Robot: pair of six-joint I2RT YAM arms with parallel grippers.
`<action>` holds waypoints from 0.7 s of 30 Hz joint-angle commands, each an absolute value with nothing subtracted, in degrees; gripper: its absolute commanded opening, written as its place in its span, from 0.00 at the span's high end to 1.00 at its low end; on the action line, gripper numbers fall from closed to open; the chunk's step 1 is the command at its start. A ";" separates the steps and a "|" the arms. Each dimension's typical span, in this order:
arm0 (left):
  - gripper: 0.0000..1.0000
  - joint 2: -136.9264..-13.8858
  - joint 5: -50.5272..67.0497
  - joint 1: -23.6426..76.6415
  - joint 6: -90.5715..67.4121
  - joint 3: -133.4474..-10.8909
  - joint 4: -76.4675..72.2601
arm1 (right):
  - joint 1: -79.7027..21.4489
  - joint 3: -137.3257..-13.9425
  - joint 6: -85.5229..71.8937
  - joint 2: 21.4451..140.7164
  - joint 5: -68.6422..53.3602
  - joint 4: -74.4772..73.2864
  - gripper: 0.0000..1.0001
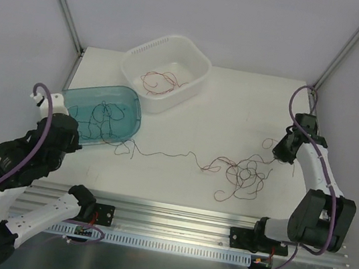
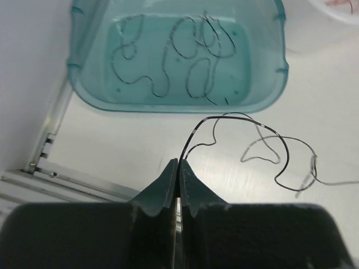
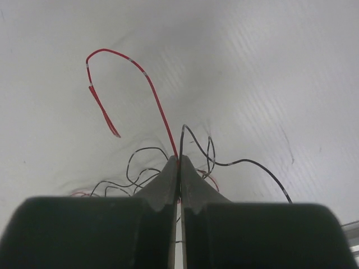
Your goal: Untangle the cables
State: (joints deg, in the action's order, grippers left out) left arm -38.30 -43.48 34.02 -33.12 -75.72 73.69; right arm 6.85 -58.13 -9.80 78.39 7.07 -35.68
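A clump of thin red and black cables point(image 1: 244, 175) lies on the white table at the right. One long strand point(image 1: 170, 153) trails left from it toward the teal bin. My left gripper point(image 2: 179, 162) is shut on the end of a black cable point(image 2: 247, 120) just in front of that bin; in the top view the left gripper point(image 1: 76, 147) is beside the bin's near corner. My right gripper point(image 3: 179, 158) is shut on a red cable point(image 3: 151, 84) and a black cable point(image 3: 247, 162) rising from the clump. Seen from above, the right gripper point(image 1: 278, 153) hangs over the clump's far right edge.
The teal bin point(image 1: 136, 104) at the left holds several loose black cables point(image 2: 190, 61). A white basket point(image 1: 137, 54) at the back holds red cables point(image 1: 162, 81). An aluminium rail point(image 1: 175, 208) runs along the table's near edge. Frame posts stand at both back corners.
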 commanded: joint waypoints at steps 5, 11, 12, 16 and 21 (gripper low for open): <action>1.00 -40.07 -14.96 33.66 -28.04 -65.49 55.82 | -1.65 -53.70 -8.35 79.37 4.04 -33.75 0.92; 0.93 -46.66 -4.93 33.75 -29.18 -55.47 47.21 | -9.13 -52.73 -7.12 78.67 6.06 -34.19 0.71; 0.92 -48.24 -4.14 33.75 -29.18 -53.20 46.15 | -10.71 -52.82 -6.95 78.14 6.33 -34.28 0.66; 0.86 -52.29 -0.19 33.84 -29.97 -48.35 41.14 | -14.06 -53.78 -6.33 75.59 7.29 -35.42 0.52; 0.64 -56.95 1.75 35.24 -31.20 -45.18 37.71 | -19.23 -55.46 -5.27 71.46 8.17 -38.05 0.30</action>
